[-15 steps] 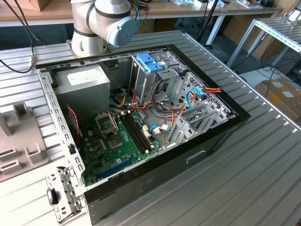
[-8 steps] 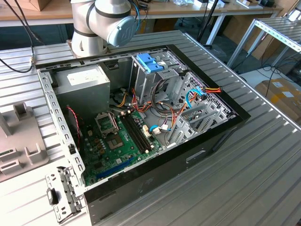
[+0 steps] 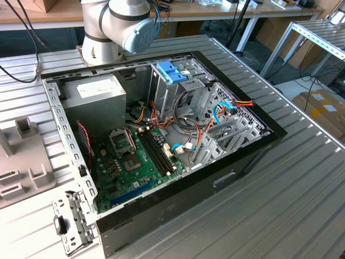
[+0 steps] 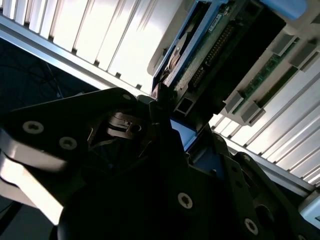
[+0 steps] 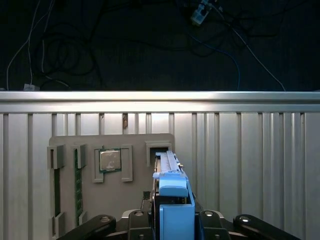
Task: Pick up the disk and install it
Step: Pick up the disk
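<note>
Ribbed aluminium surface (image 5: 250,150), dark floor beyond. Laid on it, a grey holder (image 5: 135,142) with a processor chip (image 5: 110,160). Beside that, the disk (image 5: 172,192), held up in the air — light-blue frame, circuit board (image 4: 197,70) bared in the second wrist view. Clamped from both sides by the gripper (image 5: 173,215). Likely stiff, dense, shock-shy — best taken by the frame, never the board.

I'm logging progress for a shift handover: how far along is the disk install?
Nothing looks installed yet. In hand: in the first wrist view the end effector straddles the disk, which hangs lifted above the grey parts tray. Left: the install itself, into the open computer case seen in the exterior view.
</note>
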`<state>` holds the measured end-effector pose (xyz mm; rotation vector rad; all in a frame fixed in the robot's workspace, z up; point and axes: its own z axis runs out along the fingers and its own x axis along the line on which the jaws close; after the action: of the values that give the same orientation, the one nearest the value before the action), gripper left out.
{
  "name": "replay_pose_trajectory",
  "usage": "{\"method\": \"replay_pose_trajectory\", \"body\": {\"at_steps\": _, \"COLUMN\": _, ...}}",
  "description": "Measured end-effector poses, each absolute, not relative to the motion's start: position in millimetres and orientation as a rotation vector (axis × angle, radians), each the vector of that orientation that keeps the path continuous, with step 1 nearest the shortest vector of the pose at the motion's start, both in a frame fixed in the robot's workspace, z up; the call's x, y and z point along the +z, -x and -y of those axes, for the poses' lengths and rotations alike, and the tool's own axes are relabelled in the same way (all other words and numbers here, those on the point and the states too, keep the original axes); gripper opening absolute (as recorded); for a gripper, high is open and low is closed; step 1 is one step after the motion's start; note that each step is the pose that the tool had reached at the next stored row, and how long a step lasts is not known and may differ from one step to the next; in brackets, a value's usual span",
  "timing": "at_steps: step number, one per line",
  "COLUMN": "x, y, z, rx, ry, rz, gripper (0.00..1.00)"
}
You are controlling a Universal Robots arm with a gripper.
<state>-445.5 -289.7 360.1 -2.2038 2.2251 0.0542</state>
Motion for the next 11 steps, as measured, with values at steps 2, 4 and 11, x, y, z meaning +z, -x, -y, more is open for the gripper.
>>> {"method": "replay_pose_trajectory", "body": {"at_steps": 2, "x": 361.5, "y": 445.5, "z": 289.7, "rx": 0.055, "ry": 2.204, "rz": -2.225, "gripper": 0.37}}
{"method": "replay_pose_trajectory", "body": {"at_steps": 4, "x": 362.7, "y": 445.5, "z": 289.7, "rx": 0.055, "ry": 2.203, "rz": -2.225, "gripper": 0.37}}
{"method": "replay_pose_trajectory", "body": {"at_steps": 11, "x": 369.2, "y": 445.5, "z": 289.8, "rx": 0.057, "ry": 2.203, "rz": -2.224, "gripper": 0.37}}
